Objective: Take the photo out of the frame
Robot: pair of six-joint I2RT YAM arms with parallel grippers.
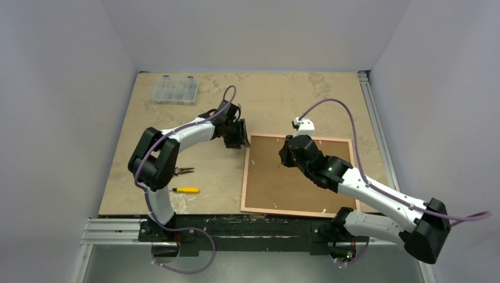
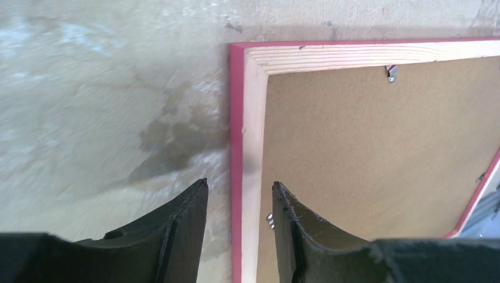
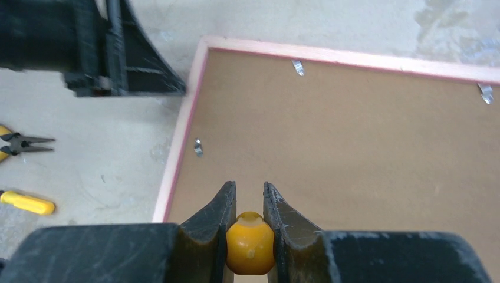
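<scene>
While the thin pink frame [image 1: 244, 177] lies face down on the mottled beige table [image 1: 212, 94], the photo [image 1: 277, 188] sits inside it, fibrous brown board back up, under small metal tabs [image 3: 298, 67]. At the frame's far left corner the left gripper [image 2: 239, 186] stands parted astride the pale wooden rail. Above the frame, the right gripper [image 3: 249, 186] pinches a smooth yellow knob [image 3: 250, 243].

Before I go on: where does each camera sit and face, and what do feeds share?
Top external: above and behind the bases, looking down at the table; both arms show.
Left wrist: looks down past the left end effector at a frame corner.
Right wrist: looks over the photo's brown back past the right end effector, shut on a yellow object.
Shared: all show the frame; top and right wrist show the left end effector.
</scene>
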